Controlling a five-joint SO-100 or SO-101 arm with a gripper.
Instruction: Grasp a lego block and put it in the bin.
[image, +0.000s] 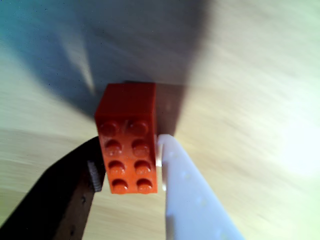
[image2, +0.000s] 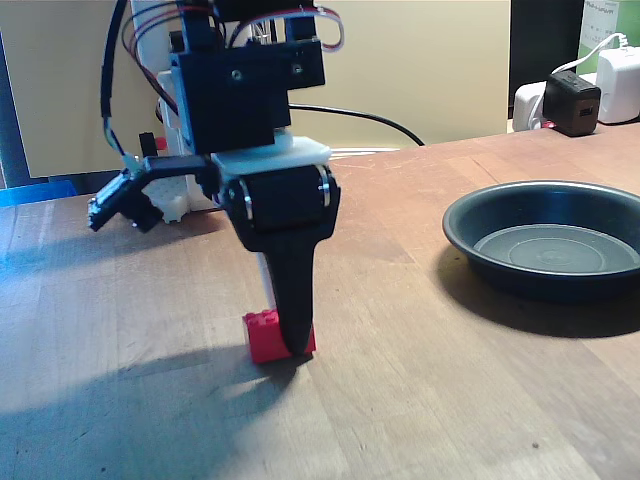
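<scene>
The gripper (image: 131, 172) is seen closed on the block (image: 128, 137), a black finger (image: 82, 187) pressed against one long side and a white finger (image: 187, 195) against the other. In the fixed view the block (image2: 262, 338) is seen resting on the table (image2: 420, 400), well apart from the bin (image2: 548, 240) at the right.

A wooden table (image2: 420, 330) stands before a pale yellow wall (image2: 440, 60), lit from behind.
</scene>
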